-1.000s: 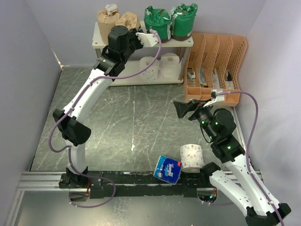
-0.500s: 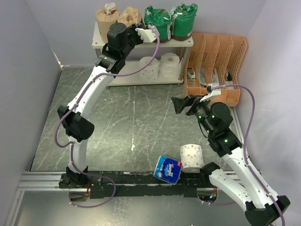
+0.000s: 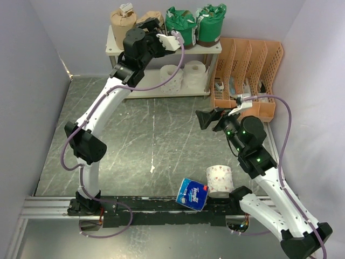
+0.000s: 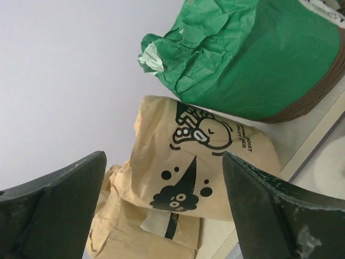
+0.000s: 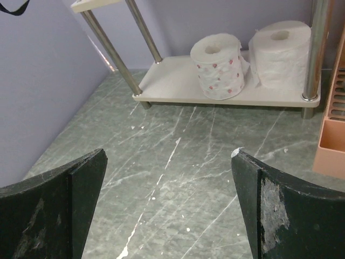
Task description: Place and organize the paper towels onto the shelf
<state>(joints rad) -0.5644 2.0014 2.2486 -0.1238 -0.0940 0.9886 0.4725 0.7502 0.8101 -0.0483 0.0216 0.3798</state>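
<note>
The shelf stands at the back. Its top tier carries two brown-wrapped paper towels and two green ones. Two white rolls sit on the lower tier. My left gripper is open at the top tier, its jaws spread either side of the second brown roll without touching it. That roll stands beside a green roll. My right gripper hangs open and empty over mid-table, facing the lower tier. A white patterned roll and a blue-wrapped roll rest near the front edge.
An orange slotted file organizer stands right of the shelf, against the right wall. Grey walls close in the left, back and right sides. The shelf's metal legs rise in front of my right gripper.
My left gripper has opened around the brown roll on the top tier. The right arm has shifted slightly, still open.
</note>
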